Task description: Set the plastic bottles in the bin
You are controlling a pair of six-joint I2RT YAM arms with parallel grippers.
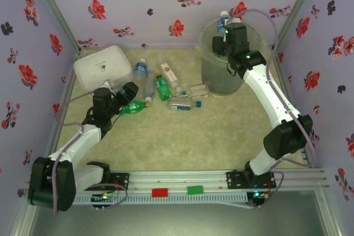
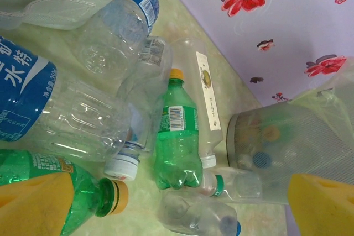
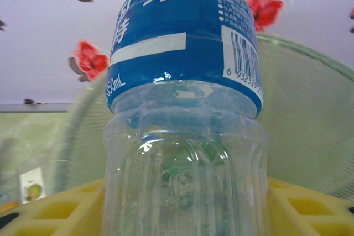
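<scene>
My right gripper (image 1: 222, 38) hangs over the bin (image 1: 224, 73), shut on a clear bottle with a blue label (image 1: 222, 25). In the right wrist view that bottle (image 3: 185, 109) stands between my yellow fingers (image 3: 50, 208), with the bin's rim (image 3: 315, 114) behind it. My left gripper (image 1: 126, 96) is open, low over the pile of plastic bottles. Its left finger (image 2: 33, 203) sits beside a green bottle with a yellow cap (image 2: 83, 192). Another green bottle (image 2: 177, 136), a big blue-labelled clear bottle (image 2: 50, 109) and several more clear ones (image 2: 199, 214) lie between and ahead of the fingers.
A white rounded box (image 1: 102, 66) lies at the back left, touching the bottle pile. Flowered walls close in the back and both sides. The floor near the arm bases (image 1: 182, 147) is bare green mat.
</scene>
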